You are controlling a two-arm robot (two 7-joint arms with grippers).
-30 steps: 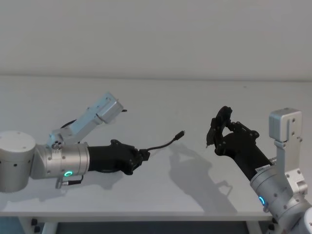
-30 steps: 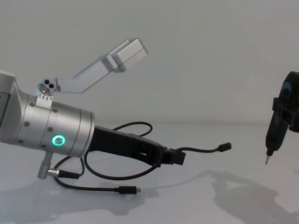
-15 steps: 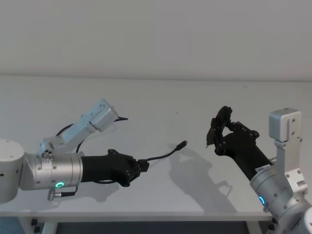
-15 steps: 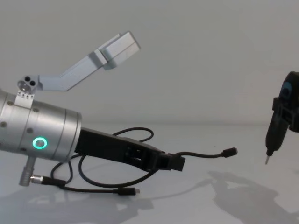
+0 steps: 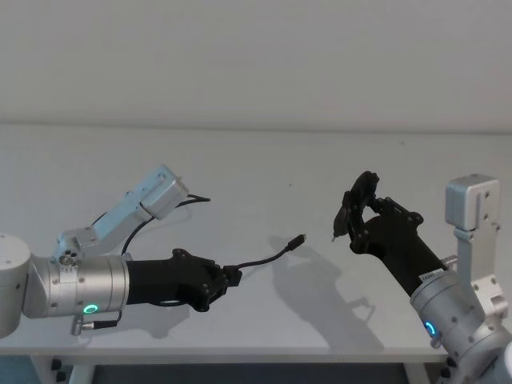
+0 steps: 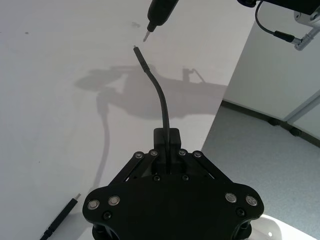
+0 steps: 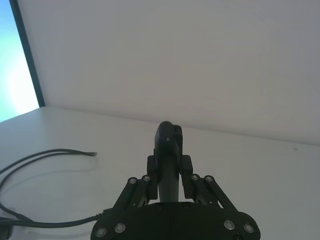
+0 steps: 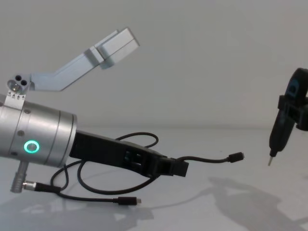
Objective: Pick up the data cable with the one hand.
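right now the left pincer (image 5: 232,276) is clamped tight on the data cable (image 5: 264,258), gripping it a short way back from one plug, and that stretch hangs clear of the table (image 5: 240,160). the rest of the cord trails back from the fingertips in a loose loop, under and behind the pincer's body, most of it lying on the table. the second plug (image 8: 126,201) lies flat there, below the pincer

the step in hand looks like the lift. to do it well, i'd hold the clamp firm and raise the pincer straight up and slowly, so the loop peels off the table bit by bit instead of whipping. the loop passes close to the short lead with the silver barrel plug (image 8: 36,185) near the wrist, so watch for a snag there. a thin cord pinched at one spot can slide through, so no jerks

the free end runs straight out ahead of the fingertips, its long axis roughly along the pincer's own reach, in a soft curve that rises a little. its plug (image 8: 235,157) points away from the pincer toward the right pincer (image 8: 271,159), which hangs raised just beyond it, apart from it, fingers closed on a black pen-like tool with a thin metal tip. the lower plug seems to point much the same way as the fingers
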